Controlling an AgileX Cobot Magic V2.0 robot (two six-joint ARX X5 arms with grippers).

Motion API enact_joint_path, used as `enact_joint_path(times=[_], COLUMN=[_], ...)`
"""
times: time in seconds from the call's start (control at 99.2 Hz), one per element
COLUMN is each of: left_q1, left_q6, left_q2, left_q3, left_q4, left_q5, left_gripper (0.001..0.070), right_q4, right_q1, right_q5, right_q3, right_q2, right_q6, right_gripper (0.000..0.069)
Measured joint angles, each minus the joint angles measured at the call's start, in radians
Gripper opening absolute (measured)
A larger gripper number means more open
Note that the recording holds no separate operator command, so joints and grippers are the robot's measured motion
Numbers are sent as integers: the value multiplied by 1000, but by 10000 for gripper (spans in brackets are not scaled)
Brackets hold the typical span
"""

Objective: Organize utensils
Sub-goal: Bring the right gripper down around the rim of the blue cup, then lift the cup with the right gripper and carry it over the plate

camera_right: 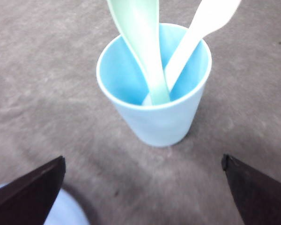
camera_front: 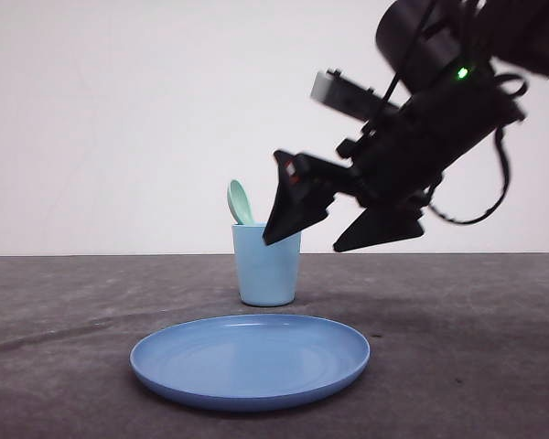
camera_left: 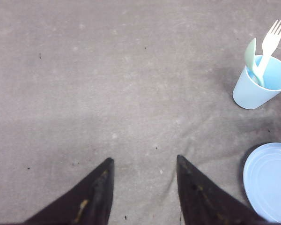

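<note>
The pale mint-green spoon (camera_right: 139, 42) and the white fork (camera_right: 202, 29) both stand handle-down inside the light blue cup (camera_right: 164, 124), leaning against its rim. Seen from the front, the spoon (camera_front: 240, 202) sticks up out of the cup (camera_front: 267, 274), which stands upright behind the blue plate (camera_front: 250, 358). My right gripper (camera_front: 304, 243) hovers open just in front of and above the cup, with nothing between its widely spread fingers (camera_right: 42, 187). My left gripper (camera_left: 145, 159) is open over bare table, well away from the cup (camera_left: 250, 91) with the fork (camera_left: 270, 42) and spoon (camera_left: 251, 58).
The round blue plate (camera_left: 269, 180) lies flat near the table's front edge, a short gap from the cup; its rim (camera_right: 68, 211) shows by one right finger. Grey cloth (camera_left: 107, 70) covers the table, with open room to the left and right of the cup.
</note>
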Motion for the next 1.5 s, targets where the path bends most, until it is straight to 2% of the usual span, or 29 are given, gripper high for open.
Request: enact_joint_path(times=[0.373,0.625,0.686,0.847,0.958,1.059,1.23,1.502], left_q1=[0,0,0,0,0,0,0,0], left_q6=[0,0,0,0,0,0,0,0], left_q2=[0,0,0,0,0,0,0,0], left_q3=[0,0,0,0,0,0,0,0], left_q4=[0,0,0,0,0,0,0,0], left_q5=[0,0,0,0,0,0,0,0], left_gripper=[246,246,246,246,246,246,246,246], right_q4=[24,11,8,6,0,-45,-203,-425], right_q1=[-12,-14,-14,-14,-13,-13,-11,19], right_q5=[-23,-24,-26,-26,-27,-27,-26,-24], right_q3=[210,301,301,301,301,304,304,304], right_q2=[217,276,276,276,276,262,183,-51], right_q6=[-2,-6,-11,-13,-14,-20,-30,-63], right_gripper=[681,678,646,502,477,477,476,476])
